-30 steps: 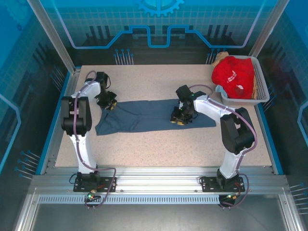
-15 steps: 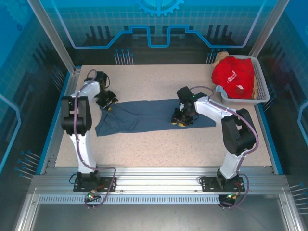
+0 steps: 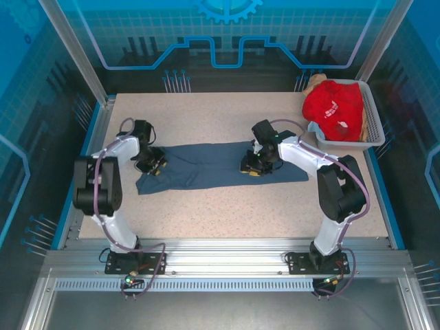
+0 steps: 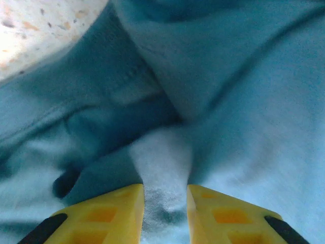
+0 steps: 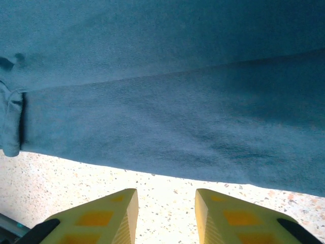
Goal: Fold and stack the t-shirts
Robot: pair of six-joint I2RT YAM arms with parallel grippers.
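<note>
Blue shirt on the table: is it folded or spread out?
Partly folded: the blue shirt lies as a long narrow strip, one layer's edge overlapping another.

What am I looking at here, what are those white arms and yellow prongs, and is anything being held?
Two robot arms are bolted to a table, each ending in a two-finger gripper. The wide picture comes from a camera above and behind them; the close-ups come from wrist cameras, so the yellow prongs are the grippers' own fingers. A slate-blue t-shirt lies stretched out on the table; a white basket at the far right holds a red t-shirt. The left gripper has a ridge of blue cloth between its fingers; whether it is pinched I cannot tell. The right gripper is open at the shirt's edge, holding nothing.
</note>
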